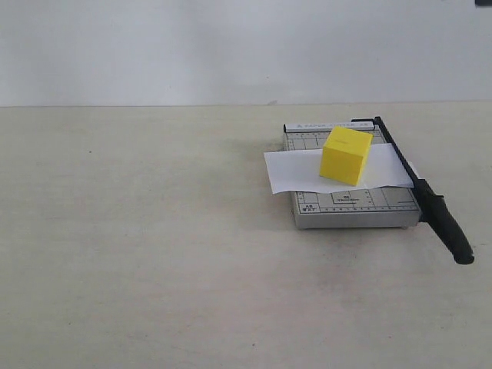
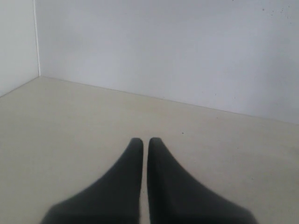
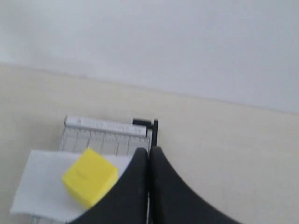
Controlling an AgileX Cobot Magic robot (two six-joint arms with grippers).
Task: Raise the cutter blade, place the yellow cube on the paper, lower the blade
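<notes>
Currently, bright yellow plain-faced cube (image 3: 89, 176) resting on white paper (image 3: 37, 186) ahead of right pincer (image 3: 149, 150), fingers pressed together, black blade (image 1: 430, 204) lowered flat, left pincer (image 2: 145, 140) likewise closed together

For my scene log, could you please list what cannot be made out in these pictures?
Exterior view: paper and yellow cube cover much of the board; print too small.
Right wrist view: blurred; right gripper hides most of the cutter blade.
Left wrist view: board, cube out of frame.
</notes>
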